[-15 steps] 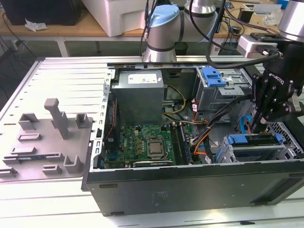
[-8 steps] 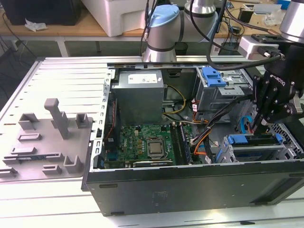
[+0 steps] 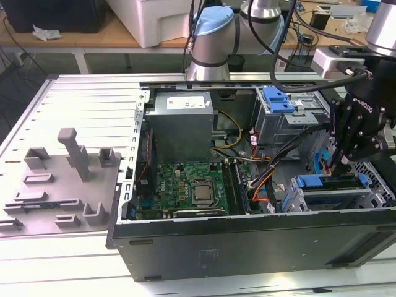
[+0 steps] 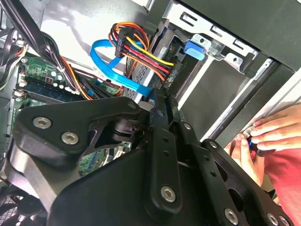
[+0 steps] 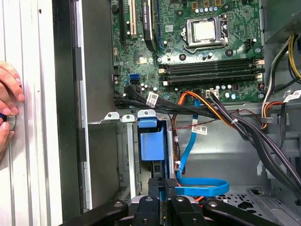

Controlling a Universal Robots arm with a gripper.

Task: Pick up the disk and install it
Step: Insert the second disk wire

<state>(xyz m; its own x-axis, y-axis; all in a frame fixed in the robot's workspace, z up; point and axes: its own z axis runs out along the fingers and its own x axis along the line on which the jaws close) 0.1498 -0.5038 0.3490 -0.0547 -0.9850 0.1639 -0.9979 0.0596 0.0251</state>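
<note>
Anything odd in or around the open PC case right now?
Yes: a person's hand rests on the ribbed table right beside the black computer case while the black gripper works at the blue drive carrier. Inside, nothing looks damaged.

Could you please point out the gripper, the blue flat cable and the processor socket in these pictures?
gripper [image 3: 342,162]: exterior view, between its fingertips.
blue flat cable [image 5: 190,146]: first wrist view, on its straight run.
processor socket [image 5: 205,31]: first wrist view, on the silver lid.

An open computer case [image 3: 247,247] lies on a slatted metal table [image 3: 80,93], showing a green motherboard [image 3: 185,189], a power supply [image 3: 180,124] and a grey fixture plate [image 3: 59,185] beside it.
</note>
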